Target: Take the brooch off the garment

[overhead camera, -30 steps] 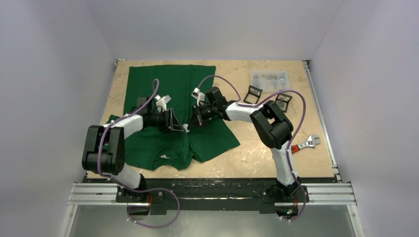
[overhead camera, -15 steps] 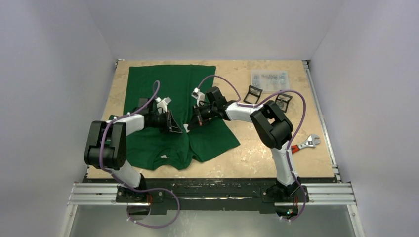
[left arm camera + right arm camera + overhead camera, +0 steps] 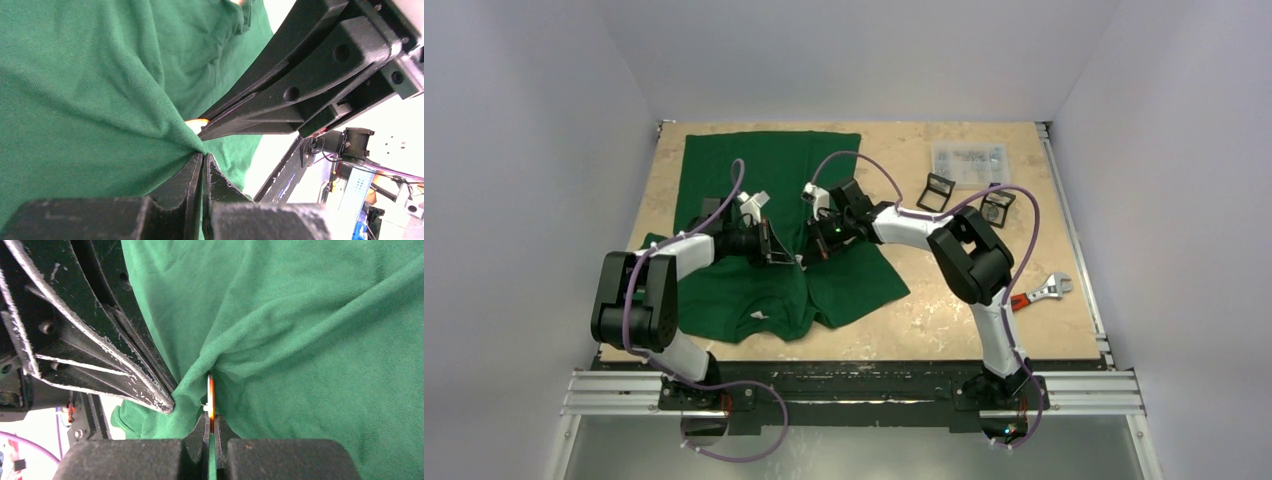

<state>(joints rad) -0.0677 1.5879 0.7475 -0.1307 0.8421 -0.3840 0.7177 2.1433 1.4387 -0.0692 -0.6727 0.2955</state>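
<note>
Overhead view: even, diffuse white light; tabletop [image 3: 944,300] bright, shadows under the arms [image 3: 969,255] soft, no glare, focus sharp. Wrist views: garment [image 3: 75,100] weave crisp mid-frame, folds shaded darker. Soft at the bottom edge: left claw [image 3: 202,159] and right claw [image 3: 210,426] bases. Bright highlight along the brooch [image 3: 211,397] rim. Backgrounds beyond the cloth blown out white.

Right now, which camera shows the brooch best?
The right wrist view: the brooch stands edge-on, an orange-rimmed disc pinched in the right gripper. The left wrist view catches only an orange glint of it; the top view shows it only as a small white spot between the gripper tips.
</note>
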